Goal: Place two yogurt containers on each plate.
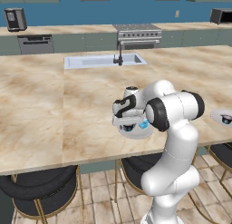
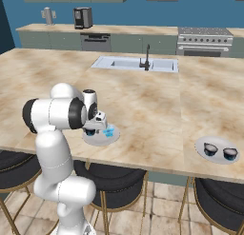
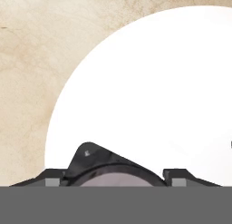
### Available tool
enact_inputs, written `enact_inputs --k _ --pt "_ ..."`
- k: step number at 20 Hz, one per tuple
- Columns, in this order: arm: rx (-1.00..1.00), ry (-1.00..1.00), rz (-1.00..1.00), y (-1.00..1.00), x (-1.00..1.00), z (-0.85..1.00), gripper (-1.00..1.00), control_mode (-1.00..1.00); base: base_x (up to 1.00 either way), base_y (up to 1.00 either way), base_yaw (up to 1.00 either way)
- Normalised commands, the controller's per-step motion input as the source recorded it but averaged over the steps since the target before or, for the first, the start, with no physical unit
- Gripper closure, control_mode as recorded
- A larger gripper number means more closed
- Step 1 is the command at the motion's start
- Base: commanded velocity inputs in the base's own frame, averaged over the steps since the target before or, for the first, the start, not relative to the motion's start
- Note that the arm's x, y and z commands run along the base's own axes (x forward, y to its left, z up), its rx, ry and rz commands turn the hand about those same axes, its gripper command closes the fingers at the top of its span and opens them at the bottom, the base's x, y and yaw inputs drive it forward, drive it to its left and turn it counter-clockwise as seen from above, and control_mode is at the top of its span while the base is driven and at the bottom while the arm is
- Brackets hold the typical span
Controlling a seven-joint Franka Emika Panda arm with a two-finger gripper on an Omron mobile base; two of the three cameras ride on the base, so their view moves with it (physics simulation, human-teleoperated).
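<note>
A pale plate [image 1: 146, 133] [image 2: 112, 138] [image 3: 149, 82] lies near the counter's front edge. On it rest a dark yogurt container [image 1: 128, 127] [image 2: 90, 132] [image 3: 97, 157] and a light blue yogurt container [image 1: 143, 125] [image 2: 109, 132]. My gripper [image 1: 128, 124] [image 2: 90, 128] [image 3: 111, 180] points down over the dark one, open, with a fingertip on either side of it. In the hand view that cup sits at the bottom edge, between the tips. A second plate [image 1: 216, 113] [image 2: 218, 142] lies to the right and carries two dark yogurt containers [image 2: 210, 148] [image 2: 230, 154].
A sink [image 1: 90, 61] [image 2: 121, 63] with a dark faucet [image 1: 120, 55] [image 2: 147, 58] is set into the marble counter [image 1: 54, 105] further back. Black stools [image 1: 41, 189] [image 2: 114, 179] stand under the front edge. A stove [image 1: 138, 35] and a coffee machine [image 1: 15, 19] line the back wall.
</note>
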Motion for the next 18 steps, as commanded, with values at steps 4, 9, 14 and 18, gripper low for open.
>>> enact_inputs --k 4,9,14,18 --pt "0.00 0.00 0.00 0.00 0.00 0.00 -1.00 -1.00 0.00 0.00 0.00" --pt "0.00 0.00 0.00 -0.02 0.00 0.09 -1.00 -1.00 0.00 0.00 0.00" --pt "0.00 0.00 0.00 0.00 -0.03 0.49 -1.00 -1.00 0.00 0.00 0.00" --pt "0.00 -0.05 0.00 -0.01 -0.41 0.74 -1.00 -1.00 0.00 0.00 0.00"
